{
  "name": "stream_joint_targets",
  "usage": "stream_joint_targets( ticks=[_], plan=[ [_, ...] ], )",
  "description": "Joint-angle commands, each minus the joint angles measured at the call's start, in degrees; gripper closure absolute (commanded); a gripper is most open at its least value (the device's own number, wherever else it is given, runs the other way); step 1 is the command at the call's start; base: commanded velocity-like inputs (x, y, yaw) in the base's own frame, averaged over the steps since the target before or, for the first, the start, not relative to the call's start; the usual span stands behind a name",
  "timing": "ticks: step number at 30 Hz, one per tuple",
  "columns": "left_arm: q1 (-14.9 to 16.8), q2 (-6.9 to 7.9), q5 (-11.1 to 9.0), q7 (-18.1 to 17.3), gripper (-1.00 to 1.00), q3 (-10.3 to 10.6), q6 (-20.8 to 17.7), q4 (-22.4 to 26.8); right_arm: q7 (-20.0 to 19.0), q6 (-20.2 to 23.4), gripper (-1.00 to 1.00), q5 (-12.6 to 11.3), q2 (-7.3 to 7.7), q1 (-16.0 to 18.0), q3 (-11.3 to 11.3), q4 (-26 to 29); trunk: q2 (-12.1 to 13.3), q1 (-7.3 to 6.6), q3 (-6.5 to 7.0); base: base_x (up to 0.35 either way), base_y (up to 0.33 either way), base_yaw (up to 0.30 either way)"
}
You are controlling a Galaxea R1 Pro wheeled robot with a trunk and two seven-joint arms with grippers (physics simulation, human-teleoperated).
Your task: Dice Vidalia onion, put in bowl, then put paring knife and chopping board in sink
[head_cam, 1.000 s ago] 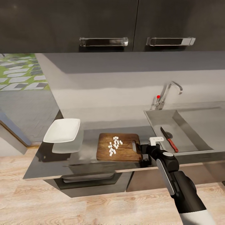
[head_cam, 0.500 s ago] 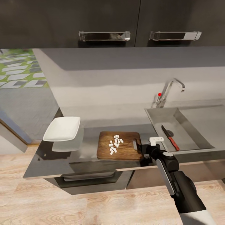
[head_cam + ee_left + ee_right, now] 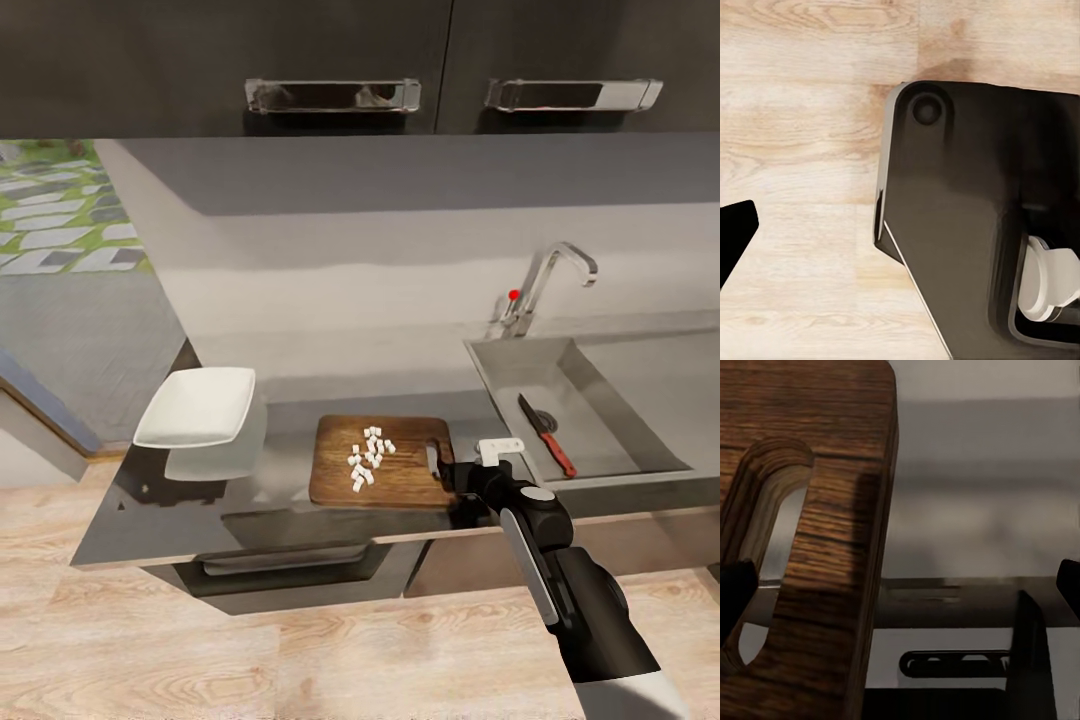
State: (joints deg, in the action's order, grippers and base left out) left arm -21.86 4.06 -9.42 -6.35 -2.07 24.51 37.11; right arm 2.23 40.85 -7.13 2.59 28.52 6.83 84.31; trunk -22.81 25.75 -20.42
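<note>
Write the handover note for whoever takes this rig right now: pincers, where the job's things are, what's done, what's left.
Right pincer: open at the handle-slot end of the chopping board, not gripping it; in the right wrist view the fingertips sit wide apart.
Left pincer: one dark fingertip over wood floor; state unclear.
Paring knife: already lying in the sink.
Diced onion: on the board.
Bowl: on the countertop, left of the board, holding no onion.
Done: onion diced, knife in sink.
Left: onion into bowl, then board into sink.
</note>
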Motion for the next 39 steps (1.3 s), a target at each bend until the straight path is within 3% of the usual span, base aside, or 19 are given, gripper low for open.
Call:
stream_joint_targets(
  ticks=[1, 13, 23, 24, 39],
  plan=[
    [0.0, -0.02, -0.6, -0.6, -1.00, -0.1, 0.0, 0.1, 0.2, 0.3, -1.00, -0.4, 0.05, 0.0, 0.1, 0.1, -0.1, 0.03, -0.18, 0.000, 0.000, 0.000],
    [0.0, -0.02, -0.6, -0.6, -1.00, -0.1, 0.0, 0.1, 0.2, 0.4, -1.00, -0.4, 0.05, 0.0, 0.1, 0.1, -0.1, 0.03, -1.25, 0.000, 0.000, 0.000],
    [0.0, -0.02, -0.6, -0.6, -1.00, -0.1, 0.0, 0.1, 0.2, 1.1, -1.00, -0.4, 0.05, 0.0, 0.1, 0.1, -0.1, 0.03, -1.31, 0.000, 0.000, 0.000],
    [0.0, -0.02, -0.6, -0.6, -1.00, -0.1, 0.0, 0.1, 0.2, 1.1, 1.00, -0.4, 0.05, 0.0, 0.0, 0.1, -0.1, 0.03, -1.31, 0.000, 0.000, 0.000],
    [0.0, -0.02, -0.6, -0.6, -1.00, -0.1, 0.0, 0.0, 0.2, 1.1, 1.00, -0.4, 0.05, 0.0, 0.0, 0.1, -0.1, 0.03, -1.28, 0.000, 0.000, 0.000]
  ],
)
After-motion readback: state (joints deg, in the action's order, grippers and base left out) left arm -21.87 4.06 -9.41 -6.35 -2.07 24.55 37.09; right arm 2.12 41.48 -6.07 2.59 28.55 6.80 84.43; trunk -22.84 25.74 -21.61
